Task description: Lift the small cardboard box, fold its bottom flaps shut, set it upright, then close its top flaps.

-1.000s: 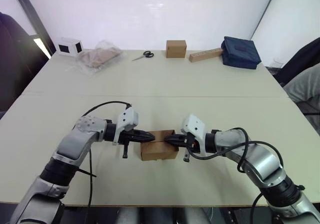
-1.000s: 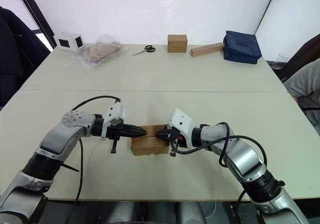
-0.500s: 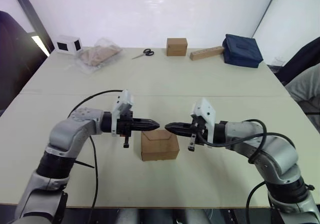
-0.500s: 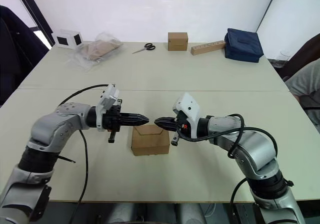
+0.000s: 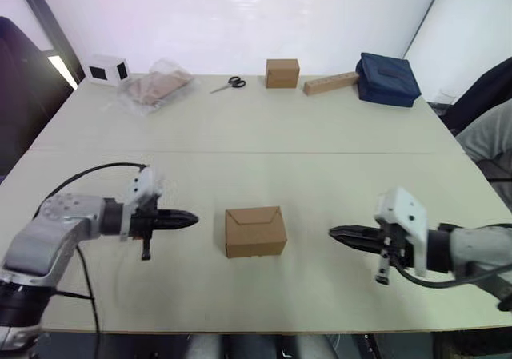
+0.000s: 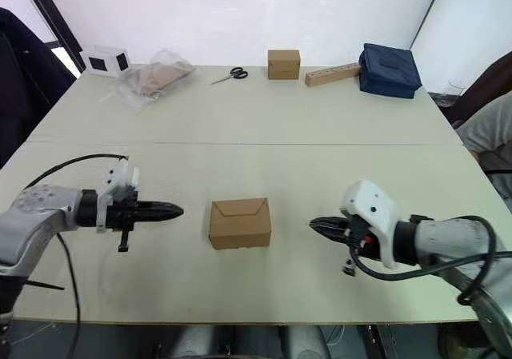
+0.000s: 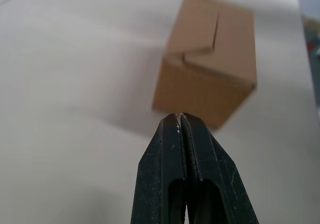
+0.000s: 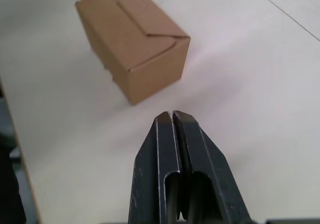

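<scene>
Left eye view: table (image 5: 320, 135), then the box (image 5: 255, 232) at lower centre, top flaps (image 5: 254, 217) folded shut. Both grippers have pulled back sideways, fingers together: left gripper (image 5: 190, 219) lower left, right gripper (image 5: 334, 233) lower right, each well apart from it.

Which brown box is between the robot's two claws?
The small cardboard box with folded top flaps, between left gripper and right gripper. The cube box sits far back by the scissors.

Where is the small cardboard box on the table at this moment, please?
The small cardboard box stands on the near half of the table, about midway between the left gripper and the right gripper, touching neither, its top flaps folded shut.
</scene>
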Controlling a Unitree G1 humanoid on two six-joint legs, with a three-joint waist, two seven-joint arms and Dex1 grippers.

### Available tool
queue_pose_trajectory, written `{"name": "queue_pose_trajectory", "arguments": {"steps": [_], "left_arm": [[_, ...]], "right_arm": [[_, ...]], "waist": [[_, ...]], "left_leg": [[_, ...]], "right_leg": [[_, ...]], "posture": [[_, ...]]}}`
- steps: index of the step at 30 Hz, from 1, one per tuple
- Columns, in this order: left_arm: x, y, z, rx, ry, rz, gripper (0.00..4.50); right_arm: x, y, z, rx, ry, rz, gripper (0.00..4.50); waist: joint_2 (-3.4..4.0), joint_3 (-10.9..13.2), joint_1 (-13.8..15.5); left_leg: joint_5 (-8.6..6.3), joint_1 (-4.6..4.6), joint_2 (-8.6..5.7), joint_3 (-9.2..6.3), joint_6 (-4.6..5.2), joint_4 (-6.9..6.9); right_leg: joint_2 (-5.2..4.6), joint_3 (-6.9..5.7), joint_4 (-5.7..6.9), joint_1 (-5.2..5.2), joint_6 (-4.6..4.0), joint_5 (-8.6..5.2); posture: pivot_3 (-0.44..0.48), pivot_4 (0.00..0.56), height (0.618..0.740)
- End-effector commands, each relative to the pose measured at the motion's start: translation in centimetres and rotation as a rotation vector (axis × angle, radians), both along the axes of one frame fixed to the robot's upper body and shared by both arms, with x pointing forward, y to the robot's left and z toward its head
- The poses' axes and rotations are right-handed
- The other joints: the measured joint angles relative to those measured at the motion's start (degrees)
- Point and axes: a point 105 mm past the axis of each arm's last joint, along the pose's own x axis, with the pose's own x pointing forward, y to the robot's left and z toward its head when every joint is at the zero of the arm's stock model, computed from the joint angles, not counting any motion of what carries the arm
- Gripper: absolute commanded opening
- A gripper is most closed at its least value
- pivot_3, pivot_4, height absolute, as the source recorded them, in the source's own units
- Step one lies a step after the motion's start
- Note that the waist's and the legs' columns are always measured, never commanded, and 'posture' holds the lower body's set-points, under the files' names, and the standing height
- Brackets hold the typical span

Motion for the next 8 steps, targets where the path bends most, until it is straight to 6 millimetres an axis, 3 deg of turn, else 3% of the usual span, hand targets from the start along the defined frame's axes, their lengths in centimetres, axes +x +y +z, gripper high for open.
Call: {"name": "queue_pose_trajectory", "arguments": {"steps": [1, 8], "left_arm": [[-0.3, 1.8, 3.5, -0.010, -0.040, -0.007, 0.06], [-0.7, 1.2, 6.3, -0.098, 0.014, -0.044, 0.06]], "right_arm": [[-1.3, -0.9, 2.0, -0.039, -0.047, 0.034, 0.00], [-2.4, -0.9, 1.8, -0.050, -0.012, 0.066, 0.00]], "waist": [[-0.02, 0.0, 0.1], [0.00, 0.0, 0.1]], "left_leg": [[0.00, -0.01, 0.00, -0.01, 0.00, 0.00], [-0.01, -0.10, -0.03, 0.05, 0.01, -0.03]], "right_leg": [[-0.01, -0.01, -0.01, -0.02, 0.00, 0.00], [-0.06, -0.04, -0.06, -0.05, 0.07, -0.04]], "posture": [[0.000, 0.150, 0.740], [0.000, 0.150, 0.740]]}}
